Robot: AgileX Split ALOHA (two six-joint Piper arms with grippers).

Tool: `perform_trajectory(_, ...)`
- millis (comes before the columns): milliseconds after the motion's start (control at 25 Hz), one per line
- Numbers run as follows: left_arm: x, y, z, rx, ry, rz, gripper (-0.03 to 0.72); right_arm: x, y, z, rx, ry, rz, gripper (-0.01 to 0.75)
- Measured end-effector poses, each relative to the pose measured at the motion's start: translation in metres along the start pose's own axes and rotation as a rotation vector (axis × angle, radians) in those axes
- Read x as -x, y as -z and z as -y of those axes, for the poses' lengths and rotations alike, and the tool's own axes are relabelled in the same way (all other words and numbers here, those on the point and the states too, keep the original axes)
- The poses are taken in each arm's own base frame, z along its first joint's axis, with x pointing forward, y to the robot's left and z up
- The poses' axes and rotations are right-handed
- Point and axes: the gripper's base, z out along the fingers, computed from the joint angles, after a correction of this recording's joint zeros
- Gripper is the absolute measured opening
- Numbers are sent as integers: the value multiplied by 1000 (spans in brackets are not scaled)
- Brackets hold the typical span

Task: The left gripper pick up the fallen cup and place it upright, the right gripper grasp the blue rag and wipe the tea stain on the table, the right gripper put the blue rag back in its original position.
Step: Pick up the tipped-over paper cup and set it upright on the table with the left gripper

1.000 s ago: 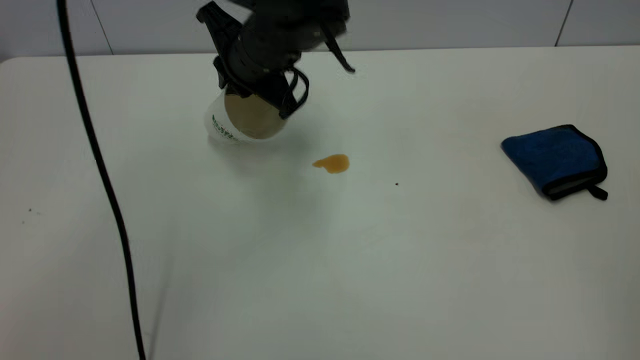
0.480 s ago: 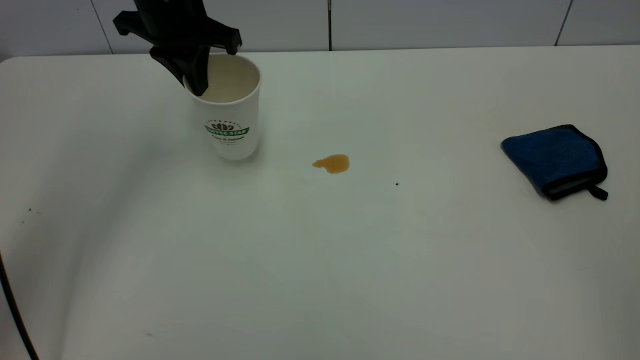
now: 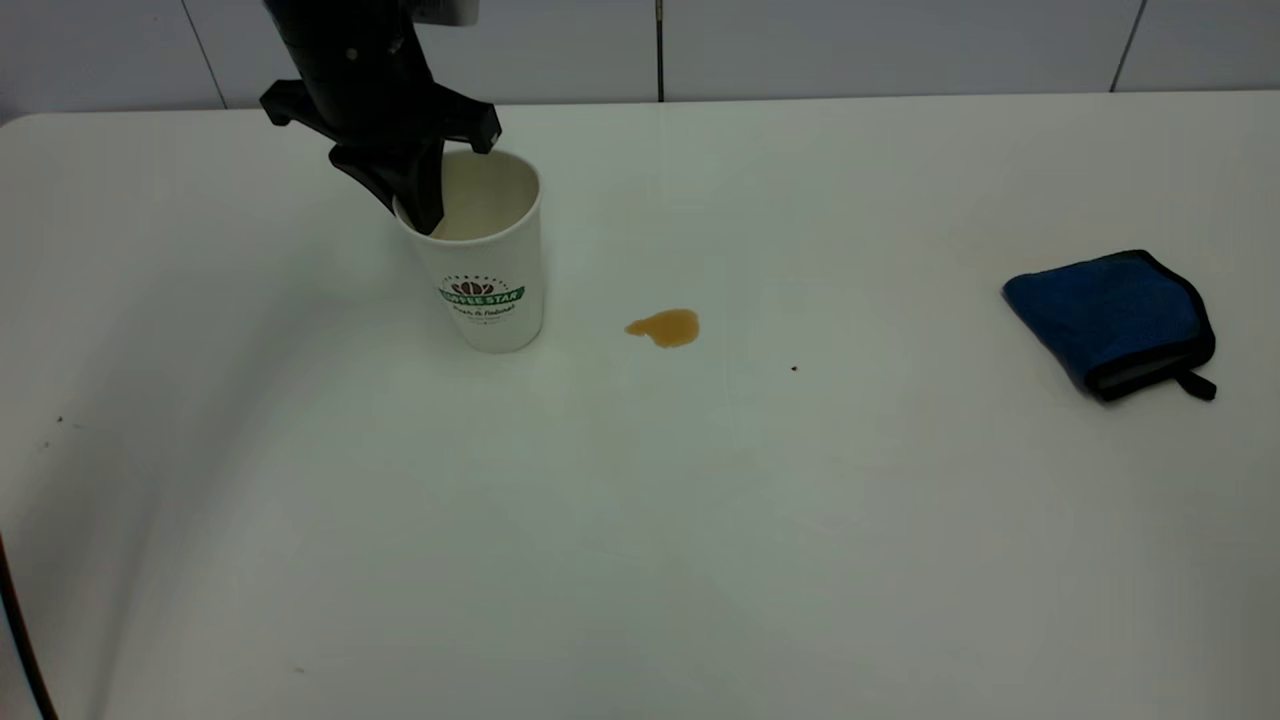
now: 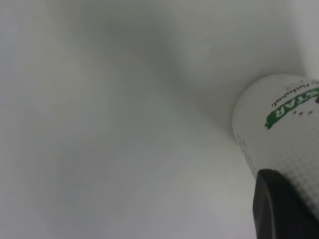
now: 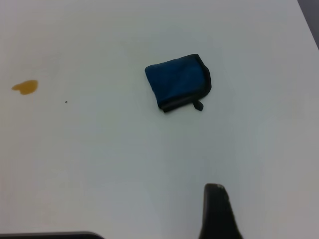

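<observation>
The white cup (image 3: 490,270) with its green logo is upright on the table (image 3: 640,520), leaning slightly, just left of the amber tea stain (image 3: 664,327). My left gripper (image 3: 420,200) comes down from above and is shut on the cup's far-left rim, one finger inside and one outside. The left wrist view shows the cup's dotted wall (image 4: 284,129) against a black finger (image 4: 279,209). The blue rag (image 3: 1110,320) lies folded at the far right. In the right wrist view, my right gripper (image 5: 149,214) hangs open well short of the blue rag (image 5: 178,82), with the tea stain (image 5: 25,87) off to one side.
A tiny black speck (image 3: 794,368) lies right of the stain. A black cable (image 3: 18,630) runs along the table's left front edge. The table's back edge meets a grey panelled wall (image 3: 800,45).
The cup went from tipped with its mouth toward the camera to upright. Since half a second ago, the left gripper and cup have shifted a little right and nearer.
</observation>
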Motion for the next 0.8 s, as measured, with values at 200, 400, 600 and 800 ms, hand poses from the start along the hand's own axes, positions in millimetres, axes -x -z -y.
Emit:
perform_trajectory(200, 1, 0, 0, -4, 4, 11, 37, 0, 0, 0, 0, 0, 0, 534)
perform_trajectory(400, 1, -1, 0, -4, 5, 9, 229, 0, 0, 0, 0, 0, 0, 534)
perform_trajectory(600, 3, 11, 1, -3, 4, 30, 483, 0, 0, 0, 0, 0, 0, 534)
perform_trajectory(800, 9, 55, 4, -1, -4, 94, 576, 0, 0, 0, 0, 0, 0, 534)
